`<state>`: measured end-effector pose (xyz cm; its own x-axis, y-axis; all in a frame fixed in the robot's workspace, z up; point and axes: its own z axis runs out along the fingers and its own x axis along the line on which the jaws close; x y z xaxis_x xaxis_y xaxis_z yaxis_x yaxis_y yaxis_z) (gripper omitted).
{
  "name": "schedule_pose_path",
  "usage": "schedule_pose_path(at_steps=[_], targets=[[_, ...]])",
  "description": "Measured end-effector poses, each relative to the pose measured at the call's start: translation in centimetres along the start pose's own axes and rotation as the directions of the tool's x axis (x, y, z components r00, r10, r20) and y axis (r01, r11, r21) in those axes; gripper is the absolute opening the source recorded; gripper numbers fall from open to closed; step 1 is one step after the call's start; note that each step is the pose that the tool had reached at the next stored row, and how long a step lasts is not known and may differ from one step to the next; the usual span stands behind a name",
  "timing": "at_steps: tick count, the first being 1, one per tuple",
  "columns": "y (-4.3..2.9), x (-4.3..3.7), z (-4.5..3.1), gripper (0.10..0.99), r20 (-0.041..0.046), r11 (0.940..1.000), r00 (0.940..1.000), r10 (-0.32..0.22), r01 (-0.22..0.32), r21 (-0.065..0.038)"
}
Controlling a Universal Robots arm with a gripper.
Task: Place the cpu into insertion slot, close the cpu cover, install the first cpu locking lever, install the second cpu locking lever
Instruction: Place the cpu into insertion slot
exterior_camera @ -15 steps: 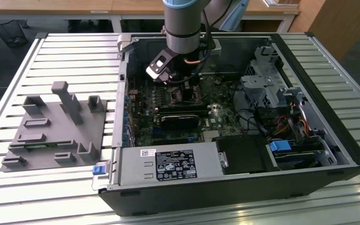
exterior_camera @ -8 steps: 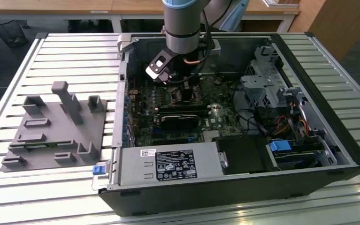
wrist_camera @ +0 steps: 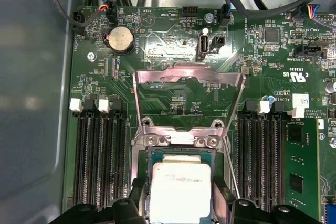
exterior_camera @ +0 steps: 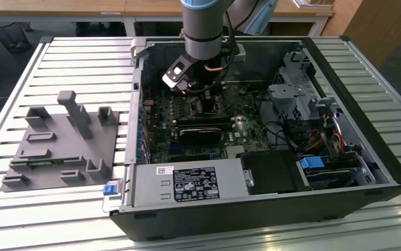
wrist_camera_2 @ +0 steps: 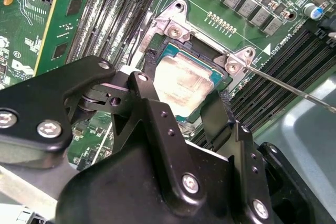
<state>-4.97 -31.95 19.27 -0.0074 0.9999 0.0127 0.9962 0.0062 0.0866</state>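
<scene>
Cpu [wrist_camera: 180, 192] sits in the insertion slot [wrist_camera: 157, 156], silvery top up, with the tool [wrist_camera_2: 181, 114] poised just above it, black fingers [wrist_camera_2: 152, 111] spread to either side and apparently gripping nothing, a stance that suits letting it go. Cpu cover [wrist_camera: 189, 74] stands swung up and back, hinged open so the socket stays reachable; a thin locking lever [wrist_camera_2: 294, 88] angles free beside it.

cpu: small flat square chip with a silvery-grey metal top [wrist_camera: 180, 193], lying flat inside the socket.
insertion slot: square socket with a dark rim [wrist_camera_2: 164, 51], on the green board.
cpu cover: thin silvery metal frame [wrist_camera: 189, 98], flipped open.
</scene>
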Motion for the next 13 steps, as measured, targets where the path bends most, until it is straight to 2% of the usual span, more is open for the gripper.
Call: schedule_pose_path(at_steps=[8, 13], targets=[[0.01, -0.16, -0.01, 0.616, 0.001, 1.0, 1.0, -0.001, 0.001, 0.0], [0.05, -0.16, -0.38, 0.616, 0.001, 1.0, 1.0, -0.001, 0.001, 0.001]])
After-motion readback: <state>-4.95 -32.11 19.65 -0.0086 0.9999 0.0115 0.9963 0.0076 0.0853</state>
